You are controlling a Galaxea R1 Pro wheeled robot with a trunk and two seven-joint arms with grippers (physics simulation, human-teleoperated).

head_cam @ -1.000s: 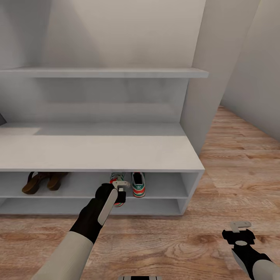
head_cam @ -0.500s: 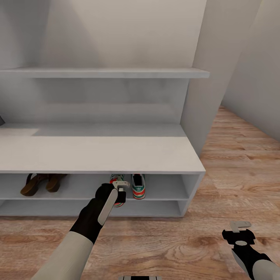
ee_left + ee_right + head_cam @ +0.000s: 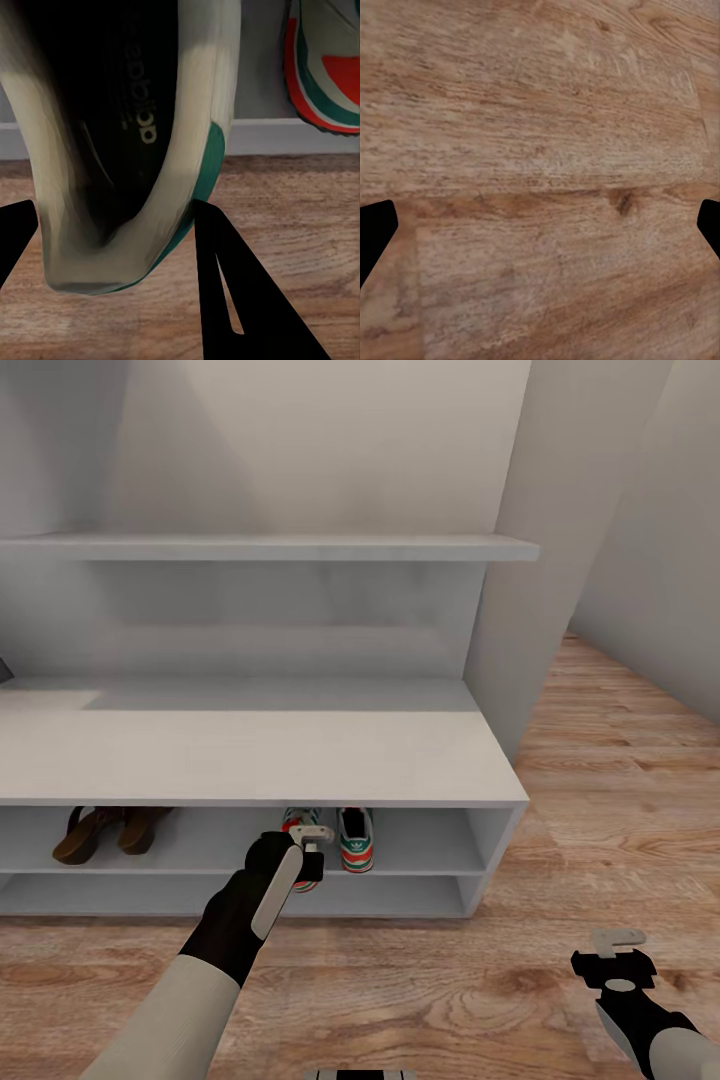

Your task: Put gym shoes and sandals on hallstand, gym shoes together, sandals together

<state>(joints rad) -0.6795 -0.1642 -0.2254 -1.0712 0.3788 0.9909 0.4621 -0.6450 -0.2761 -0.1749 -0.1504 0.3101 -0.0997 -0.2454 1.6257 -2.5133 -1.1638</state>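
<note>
Now L gripper (image 3: 312,844), frame centre, grips a gym shoe (image 3: 131,150) at the shelf edge, long axis pointing into the hallstand (image 3: 250,755). Its mate (image 3: 356,837) sits just right. R gripper (image 3: 618,952) hangs open, lower right.

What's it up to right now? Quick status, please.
Left hand at rack's upper shelf, fingers either side of one gym shoe; other gym shoe shelved alongside. Sandals shelved. Right hand open, over floor.

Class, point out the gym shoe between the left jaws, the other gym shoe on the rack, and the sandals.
held gym shoe (image 3: 127,142), left wrist view, dark insole
shelved gym shoe (image 3: 355,840), head view, heel end
sandals (image 3: 100,830), head view, brown straps
</note>
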